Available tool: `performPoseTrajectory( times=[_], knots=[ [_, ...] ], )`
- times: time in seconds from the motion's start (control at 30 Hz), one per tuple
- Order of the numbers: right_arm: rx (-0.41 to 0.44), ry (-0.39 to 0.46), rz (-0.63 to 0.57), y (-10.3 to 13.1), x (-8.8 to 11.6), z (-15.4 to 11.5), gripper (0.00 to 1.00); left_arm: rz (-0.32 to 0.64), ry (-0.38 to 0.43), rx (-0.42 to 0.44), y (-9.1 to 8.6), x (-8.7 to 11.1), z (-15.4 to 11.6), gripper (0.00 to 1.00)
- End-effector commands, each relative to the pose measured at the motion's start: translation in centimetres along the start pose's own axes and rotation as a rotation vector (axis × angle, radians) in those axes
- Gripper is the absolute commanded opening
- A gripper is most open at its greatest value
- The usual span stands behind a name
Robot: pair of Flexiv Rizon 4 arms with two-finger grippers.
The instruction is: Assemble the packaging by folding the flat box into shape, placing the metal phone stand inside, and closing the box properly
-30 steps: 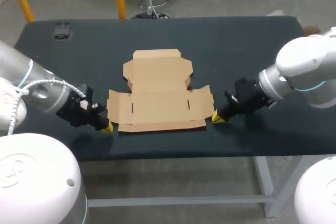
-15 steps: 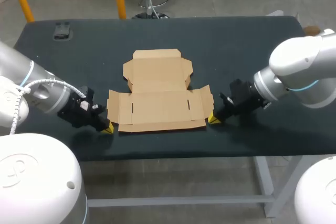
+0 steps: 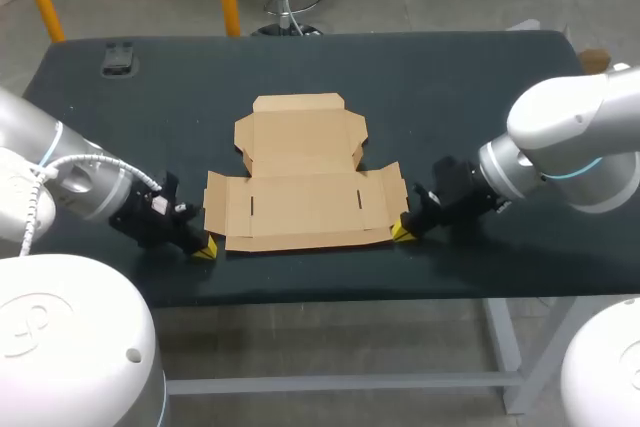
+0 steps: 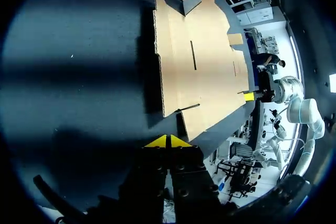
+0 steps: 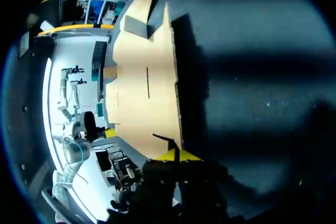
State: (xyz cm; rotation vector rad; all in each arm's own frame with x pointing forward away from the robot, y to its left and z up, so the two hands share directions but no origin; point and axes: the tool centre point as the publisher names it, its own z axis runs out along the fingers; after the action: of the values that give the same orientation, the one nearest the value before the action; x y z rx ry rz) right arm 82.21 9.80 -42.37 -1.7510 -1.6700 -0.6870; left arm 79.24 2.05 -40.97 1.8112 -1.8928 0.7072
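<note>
Head view: the right gripper (image 3: 400, 230) has edged in to the front right corner of the flat box (image 3: 300, 172), which lies unfolded mid-table (image 3: 450, 97). The left gripper (image 3: 204, 248) sits just off its front left corner.

Left wrist view: yellow tips pressed together, cardboard ahead.

Right wrist view: tips likewise together, at the box's corner.

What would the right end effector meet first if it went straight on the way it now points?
Probably the flat cardboard box, its near corner just ahead of the right end effector.

Flat brown cardboard box (image 3: 302, 172) lies unfolded mid-table.
</note>
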Motion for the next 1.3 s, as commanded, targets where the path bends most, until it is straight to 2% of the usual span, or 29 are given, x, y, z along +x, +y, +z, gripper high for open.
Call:
performPoseTrajectory(
  times=[0.03, 0.87, 1.3],
  knots=[
    [0.005, 0.010, -0.005, 0.1, -0.1, 0.3, 0.00, -0.002, 0.004, -0.009, -0.3, -0.2, 0.4, 0.00],
    [0.014, 0.015, -0.024, 0.9, 0.7, 0.9, 0.00, -0.008, 0.023, -0.045, -0.9, -0.3, 1.4, 0.00],
    [0.023, 0.013, -0.026, 1.2, 0.7, 1.1, 0.00, -0.001, 0.030, -0.072, -2.1, 0.9, 1.8, 0.00]
  ],
)
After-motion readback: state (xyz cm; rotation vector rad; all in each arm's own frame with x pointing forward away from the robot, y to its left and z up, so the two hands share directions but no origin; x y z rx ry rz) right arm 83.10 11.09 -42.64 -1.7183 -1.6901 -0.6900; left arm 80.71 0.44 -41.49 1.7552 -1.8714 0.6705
